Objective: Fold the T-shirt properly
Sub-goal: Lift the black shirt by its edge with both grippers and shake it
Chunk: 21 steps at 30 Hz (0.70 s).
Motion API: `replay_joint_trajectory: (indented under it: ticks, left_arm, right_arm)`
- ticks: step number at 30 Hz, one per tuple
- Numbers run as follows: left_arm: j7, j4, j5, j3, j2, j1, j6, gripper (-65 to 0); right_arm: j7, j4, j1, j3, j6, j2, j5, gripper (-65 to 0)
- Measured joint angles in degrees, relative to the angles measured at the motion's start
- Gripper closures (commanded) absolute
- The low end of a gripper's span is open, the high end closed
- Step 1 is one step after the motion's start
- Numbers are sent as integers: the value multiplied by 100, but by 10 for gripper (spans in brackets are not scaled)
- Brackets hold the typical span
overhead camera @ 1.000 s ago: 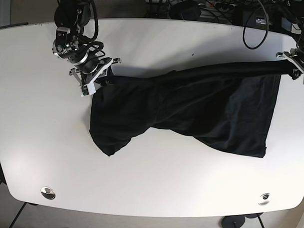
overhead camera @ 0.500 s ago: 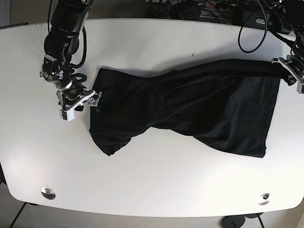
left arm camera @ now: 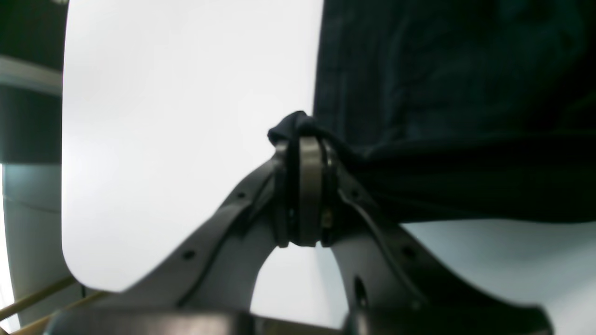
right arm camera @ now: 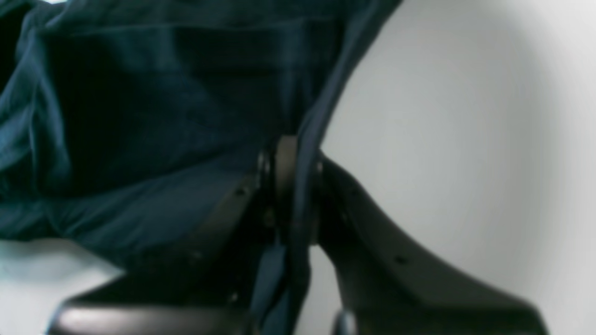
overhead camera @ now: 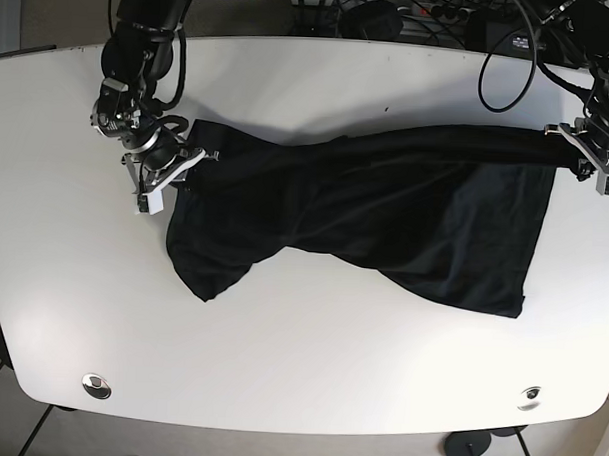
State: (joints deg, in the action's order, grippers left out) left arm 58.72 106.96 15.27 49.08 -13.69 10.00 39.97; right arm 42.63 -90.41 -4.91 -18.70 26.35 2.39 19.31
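A dark navy, rumpled cotton T-shirt (overhead camera: 365,215) is spread across the middle of the white, rounded-corner table top (overhead camera: 300,368), between the two arms. In the base view its upper edge is lifted by a claw at the right end only, while the lower part lies loose on the surface, twisted near the middle.

The left gripper (left arm camera: 305,139) is seen closed on a bunched corner of the cloth: a small knot of fabric is pinched between its two grey fingers, and the rest of the shirt extends away to the right of the wrist view. In the base view this gripper (overhead camera: 595,148) is placed at the shirt's far right end, near the table's edge.

The right gripper (right arm camera: 291,153) is likewise clamped on the garment; a fold of the fabric is held between its dark fingers and trails down past them. In the base view it (overhead camera: 158,178) is found at the shirt's left end.
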Motion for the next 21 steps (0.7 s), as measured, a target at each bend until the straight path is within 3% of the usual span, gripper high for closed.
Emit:
replay_joint_trajectory:
  ticks: [5,10,15,19,21]
  left_arm:
    - [35,4,-24,-35,-4,-411,0,0]
    - [-7,2,-61,-1056,-17,-1399,0,0]
    - [31,-269,-42,-2079,-15,-2583,-468,0]
    - [42,-1338,-76,-2522,-15,-3908,-789,0]
    - [-299,-2166,-111,-2804,-52,-4719,-979,0]
  right_arm:
    - [-31,-1467,-831,4,9,0,2,-16]
    - [7,-1891,-619,26,13,306,-7,-16]
    - [380,-1239,719,39,24,678,-22,-16]
    - [520,-116,2092,44,20,892,-68,-16]
    - [511,741,3018,208,17,1034,-55,-16]
